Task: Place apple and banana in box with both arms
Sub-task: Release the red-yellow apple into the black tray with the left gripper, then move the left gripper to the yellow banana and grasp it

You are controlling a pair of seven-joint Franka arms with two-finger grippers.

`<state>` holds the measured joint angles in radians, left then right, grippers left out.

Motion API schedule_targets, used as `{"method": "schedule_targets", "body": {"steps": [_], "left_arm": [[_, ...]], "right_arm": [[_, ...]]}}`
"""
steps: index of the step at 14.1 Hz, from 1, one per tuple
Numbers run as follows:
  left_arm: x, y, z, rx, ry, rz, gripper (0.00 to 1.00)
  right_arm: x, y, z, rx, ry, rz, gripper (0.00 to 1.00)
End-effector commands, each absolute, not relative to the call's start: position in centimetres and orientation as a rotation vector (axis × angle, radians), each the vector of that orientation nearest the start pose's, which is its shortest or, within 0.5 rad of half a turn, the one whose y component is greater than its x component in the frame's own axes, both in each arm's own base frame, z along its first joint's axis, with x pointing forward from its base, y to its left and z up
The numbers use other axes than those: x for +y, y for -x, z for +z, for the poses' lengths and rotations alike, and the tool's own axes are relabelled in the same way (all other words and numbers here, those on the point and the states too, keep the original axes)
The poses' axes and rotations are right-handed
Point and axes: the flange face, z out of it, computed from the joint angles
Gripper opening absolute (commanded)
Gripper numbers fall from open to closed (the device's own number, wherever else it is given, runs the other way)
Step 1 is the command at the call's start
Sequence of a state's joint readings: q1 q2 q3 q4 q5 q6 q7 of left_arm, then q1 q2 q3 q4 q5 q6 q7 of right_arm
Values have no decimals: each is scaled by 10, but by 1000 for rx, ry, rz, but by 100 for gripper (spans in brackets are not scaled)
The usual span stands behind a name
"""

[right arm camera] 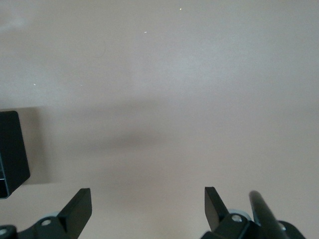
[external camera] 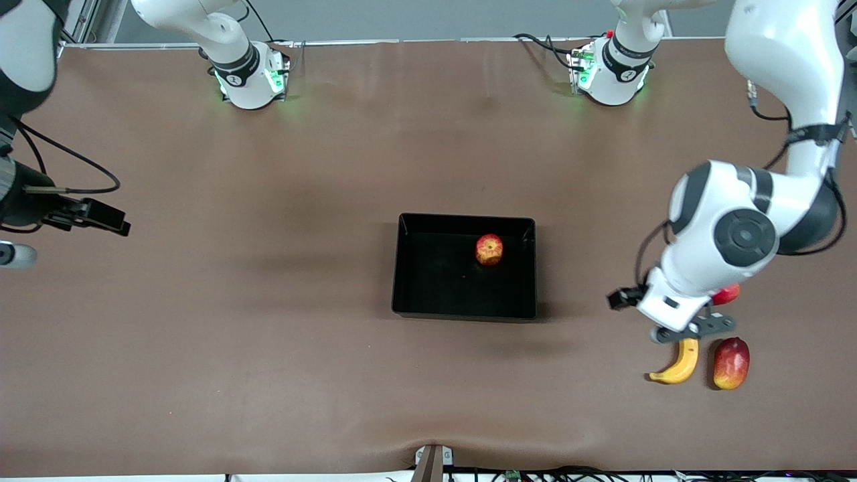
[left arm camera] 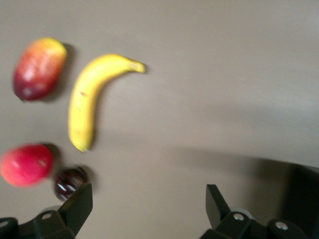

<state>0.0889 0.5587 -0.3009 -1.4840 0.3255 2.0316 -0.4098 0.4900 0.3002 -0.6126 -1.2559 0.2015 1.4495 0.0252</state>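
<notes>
The apple, red with yellow mottling, lies inside the black box in the middle of the table, close to the wall on the left arm's side. Toward the left arm's end of the table lies the curved yellow banana, nearer the front camera than the box. My left gripper hangs open well above the table beside the banana, with nothing between its fingers. My right gripper waits open and empty over bare table at the right arm's end; one corner of the box shows in its wrist view.
A red-yellow mango lies beside the banana. A smooth red round fruit sits partly under the left arm, with a small dark fruit next to it. Brown table surrounds the box.
</notes>
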Motion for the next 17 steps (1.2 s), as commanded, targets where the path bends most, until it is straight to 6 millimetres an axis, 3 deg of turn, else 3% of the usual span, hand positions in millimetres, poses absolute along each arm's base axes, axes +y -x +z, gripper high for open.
{"method": "schedule_targets", "body": {"steps": [1,3,4,8,10,12,13,15,16,17], "left_arm": [[-49,-716,320,43,3006,-138,100],[-8,-725,291,184,2988,-172,100],[2,-727,281,229,2984,-192,100],[18,-727,235,270,2961,-157,99],[32,-726,212,257,2941,-161,93],[44,-726,197,246,2936,-172,81],[47,-725,195,242,2932,-167,68],[39,-726,197,253,2929,-173,15],[37,-727,202,247,2933,-180,0],[36,-728,208,245,2933,-185,0]], "right_arm": [[-9,-608,620,124,3103,72,100],[-13,-596,624,71,3131,63,100],[-16,-588,621,71,3142,51,100],[-33,-547,616,53,3153,1,100],[-35,-545,619,-2,3153,11,100],[-38,-544,621,14,3150,8,100],[-39,-542,624,17,3147,13,100],[-40,-547,645,22,3160,-58,100],[-43,-551,662,30,3153,-90,100],[-45,-550,666,35,3155,-64,100]]}}
